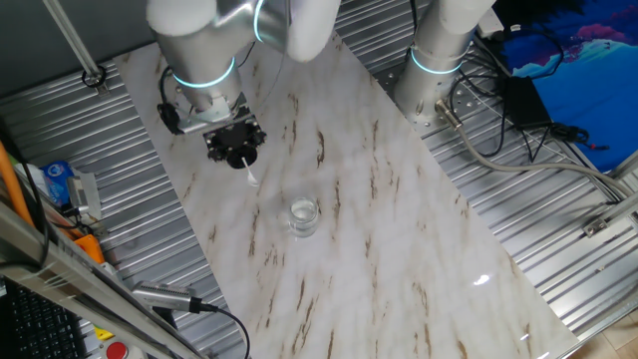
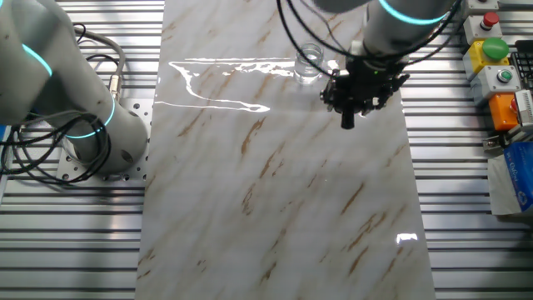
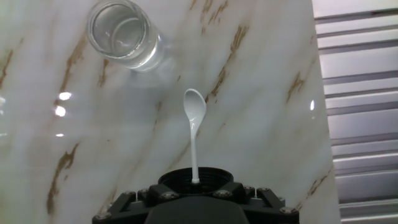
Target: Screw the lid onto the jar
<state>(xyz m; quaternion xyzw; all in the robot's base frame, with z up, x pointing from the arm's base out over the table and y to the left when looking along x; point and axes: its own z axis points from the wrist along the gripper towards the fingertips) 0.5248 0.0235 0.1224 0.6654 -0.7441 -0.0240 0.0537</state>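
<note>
The clear glass jar stands open and upright on the marble table, at the top left of the hand view. It also shows in one fixed view and in the other fixed view. My gripper is shut on the black lid, whose threaded underside faces the table. A white spoon sticks out from the lid's centre towards the table. The gripper hangs above the table, apart from the jar and to one side of it. In the other fixed view the gripper is to the right of the jar.
The marble table top lies on a ribbed metal bench. My own arm's base with cables stands at the back right. A box with buttons and small packs sit along the bench edge.
</note>
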